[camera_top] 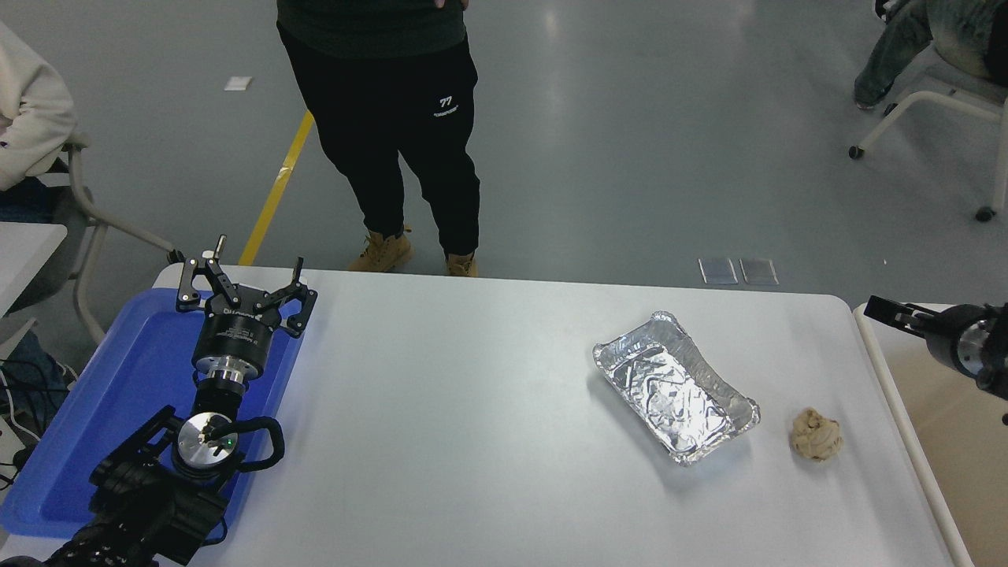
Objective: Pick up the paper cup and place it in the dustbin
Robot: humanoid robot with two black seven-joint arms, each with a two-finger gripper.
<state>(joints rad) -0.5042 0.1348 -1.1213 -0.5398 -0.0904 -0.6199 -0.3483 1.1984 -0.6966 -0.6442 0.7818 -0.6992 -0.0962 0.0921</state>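
Note:
No paper cup shows anywhere in the head view. The dustbin (pixel 972 472), with its off-white rim and beige inside, stands off the table's right end and is cut by the picture's edge. My right gripper (pixel 894 313) comes in from the right edge, raised above the dustbin's far left corner and pointing left toward the table. Only part of it shows and I see nothing in it. My left gripper (pixel 240 277) is open and empty, parked over the blue tray (pixel 134 370) at the lower left.
A crinkled silver foil tray (pixel 677 386) lies on the white table (pixel 472 409) right of centre, with a crumpled tan paper ball (pixel 817 434) beside it near the dustbin. A person stands at the table's far side. Seated people are at both upper corners.

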